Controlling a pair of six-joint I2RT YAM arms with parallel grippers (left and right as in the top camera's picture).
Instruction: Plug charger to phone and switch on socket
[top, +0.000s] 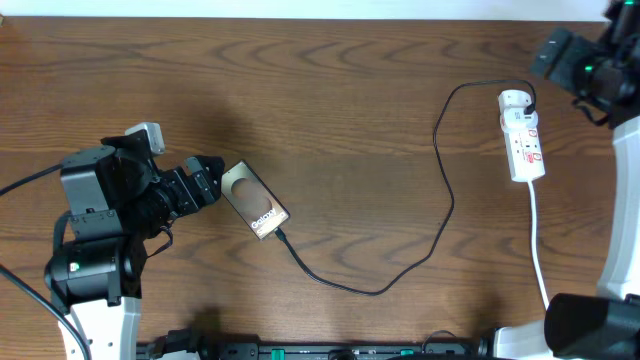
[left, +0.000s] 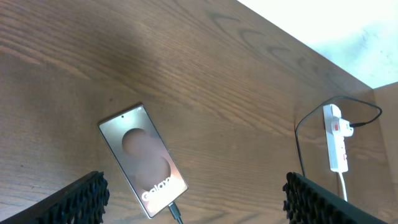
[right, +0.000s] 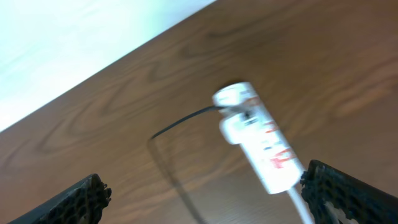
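Note:
The phone (top: 254, 200) lies flat on the wooden table, screen up, with white "Galaxy" text; it also shows in the left wrist view (left: 143, 160). The black charger cable (top: 440, 215) runs from the phone's lower end to the white socket strip (top: 522, 135). Its plug tip (left: 175, 211) sits at the phone's bottom edge. My left gripper (top: 207, 180) is open just left of the phone, its fingers wide apart (left: 196, 202). My right gripper (right: 205, 199) is open above the table near the strip (right: 261, 143), which looks blurred there.
The strip's white cord (top: 538, 245) runs toward the front right edge. The right arm's base (top: 590, 325) stands at the front right, the left arm's base (top: 90, 270) at the front left. The table's far edge meets a white wall (right: 74, 37).

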